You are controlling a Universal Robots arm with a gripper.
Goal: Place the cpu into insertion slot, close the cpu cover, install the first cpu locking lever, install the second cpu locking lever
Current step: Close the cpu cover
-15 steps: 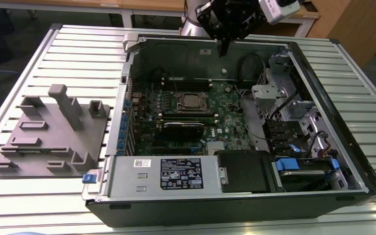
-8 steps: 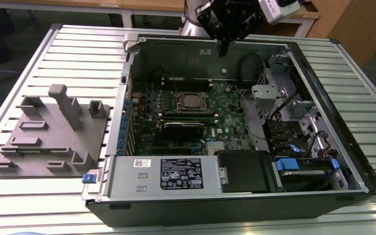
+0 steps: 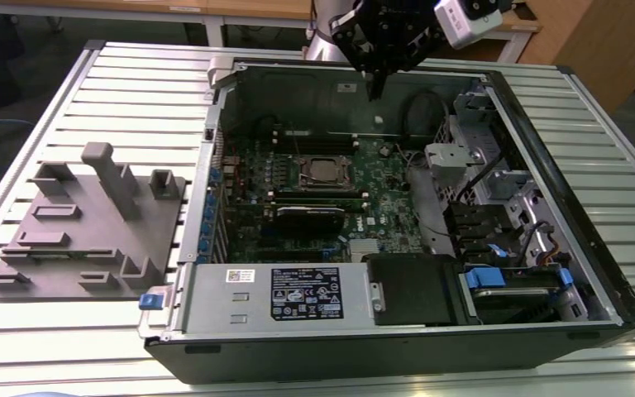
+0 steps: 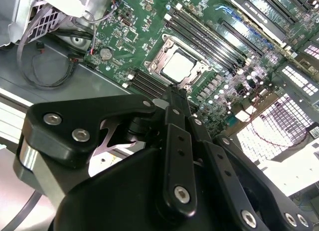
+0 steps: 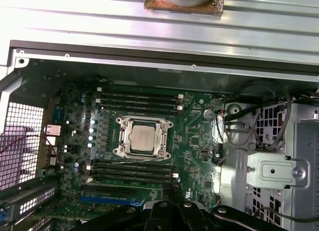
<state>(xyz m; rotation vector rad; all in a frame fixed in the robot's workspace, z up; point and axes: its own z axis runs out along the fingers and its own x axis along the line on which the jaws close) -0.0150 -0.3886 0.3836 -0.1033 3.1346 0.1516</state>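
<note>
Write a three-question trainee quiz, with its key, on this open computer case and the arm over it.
1. True or false: the cpu lies outside the computer case.
2. Pick one. The tool is: A) touching the cpu; B) raised above the motherboard, touching nothing; C) pressing on the motherboard.
3. Fill the gap: the motherboard is ___ in colour.

Key
1. False: it sits in the insertion slot on the motherboard.
2. B; its fingers are shut and hold nothing.
3. Green.
</note>
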